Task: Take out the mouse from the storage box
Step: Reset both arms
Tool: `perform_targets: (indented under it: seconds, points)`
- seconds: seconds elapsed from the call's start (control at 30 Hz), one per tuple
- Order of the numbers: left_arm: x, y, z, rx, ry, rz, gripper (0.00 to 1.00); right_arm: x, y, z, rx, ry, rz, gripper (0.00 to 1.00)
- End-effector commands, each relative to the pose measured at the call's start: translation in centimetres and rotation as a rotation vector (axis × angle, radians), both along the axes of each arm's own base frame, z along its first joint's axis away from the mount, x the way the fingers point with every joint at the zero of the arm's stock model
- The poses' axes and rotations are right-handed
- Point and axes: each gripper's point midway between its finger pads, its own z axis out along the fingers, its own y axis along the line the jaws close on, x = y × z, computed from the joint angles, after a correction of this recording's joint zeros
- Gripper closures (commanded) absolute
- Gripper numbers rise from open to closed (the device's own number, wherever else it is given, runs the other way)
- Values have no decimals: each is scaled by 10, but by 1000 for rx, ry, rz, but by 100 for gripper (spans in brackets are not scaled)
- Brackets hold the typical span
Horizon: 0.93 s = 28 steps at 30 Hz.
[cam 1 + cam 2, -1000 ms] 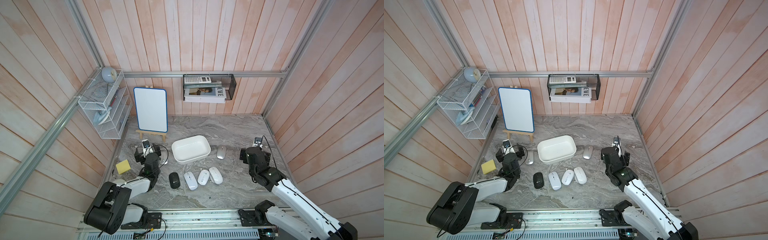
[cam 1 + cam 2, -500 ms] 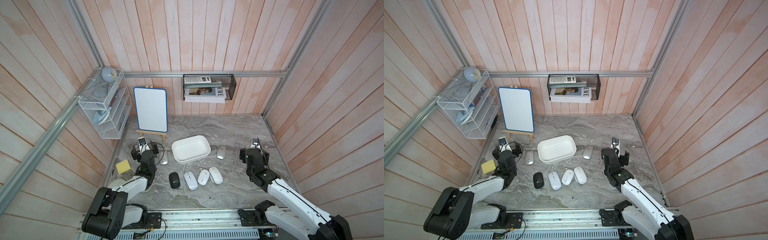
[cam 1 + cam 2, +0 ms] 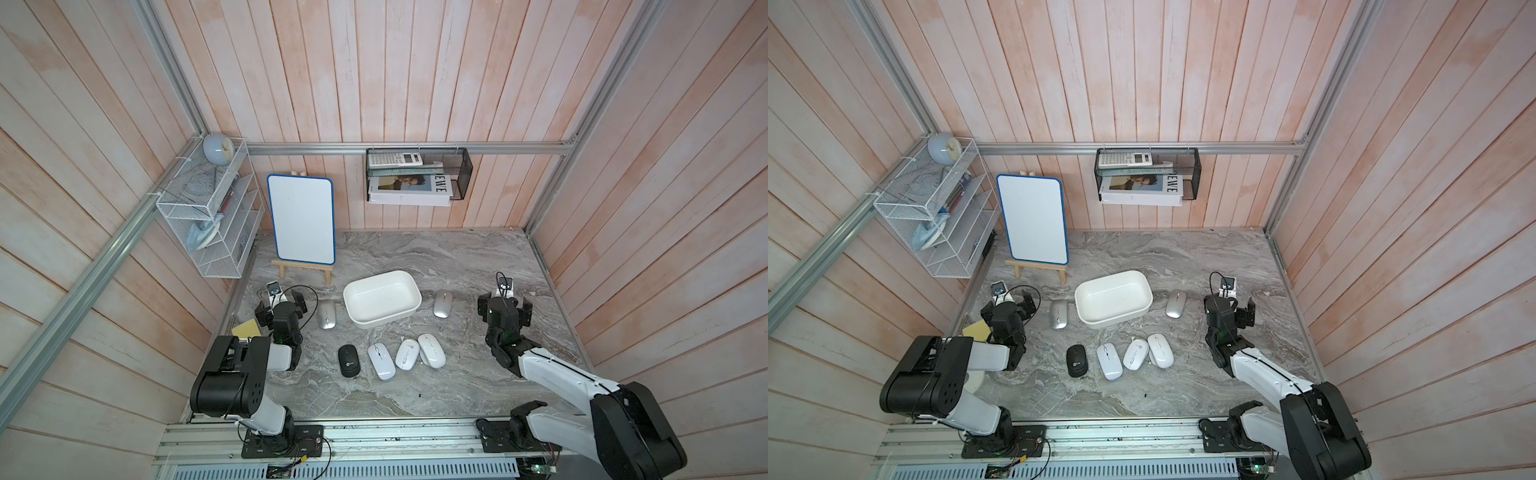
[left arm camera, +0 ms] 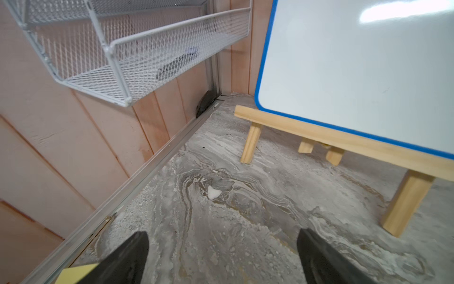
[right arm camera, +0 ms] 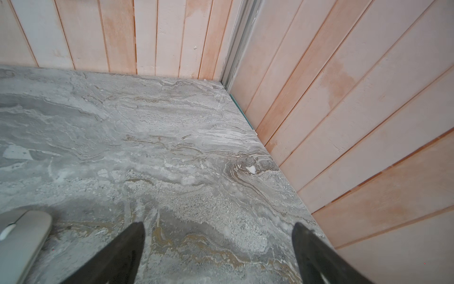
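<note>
The box (image 3: 380, 297) sits empty on the table (image 3: 415, 257), a silver mouse (image 3: 326, 314) at each flank, a black mouse (image 3: 348, 360) and three white mice (image 3: 407, 354) lined up before it; left pincer (image 4: 222, 236) and right pincer (image 5: 218, 227) gape wide, empty-handed, parked aside, work seemingly done

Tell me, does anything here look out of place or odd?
Nothing is spilled or broken. The white storage box sits empty while six mice lie loose on the table around it. Two white mice in front touch, perhaps overlapping. A dark object sits in the corner below the wire rack; I cannot tell what.
</note>
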Motion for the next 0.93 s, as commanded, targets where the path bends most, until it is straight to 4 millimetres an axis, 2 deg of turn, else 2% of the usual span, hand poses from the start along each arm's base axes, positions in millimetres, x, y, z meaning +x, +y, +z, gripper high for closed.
perform_targets:
  seconds: [0.0,0.2,0.3,0.4,0.7,0.9]
  points:
    - [11,-10,7,-42,-29,-58,0,13,4,11,17,-126,64,3]
    - [8,-4,8,-41,-46,-21,0,27,-3,-12,47,-140,101,3]
    - [8,-4,8,-39,-45,-20,0,41,0,-28,88,-103,168,3]
    - [8,-4,8,-35,-43,-20,0,51,-11,-45,197,-37,172,2]
    - [12,-7,7,-44,-30,-42,0,53,-12,-46,197,-38,173,2]
    - [10,-7,8,-39,-38,-40,0,50,-29,-44,195,-62,68,3]
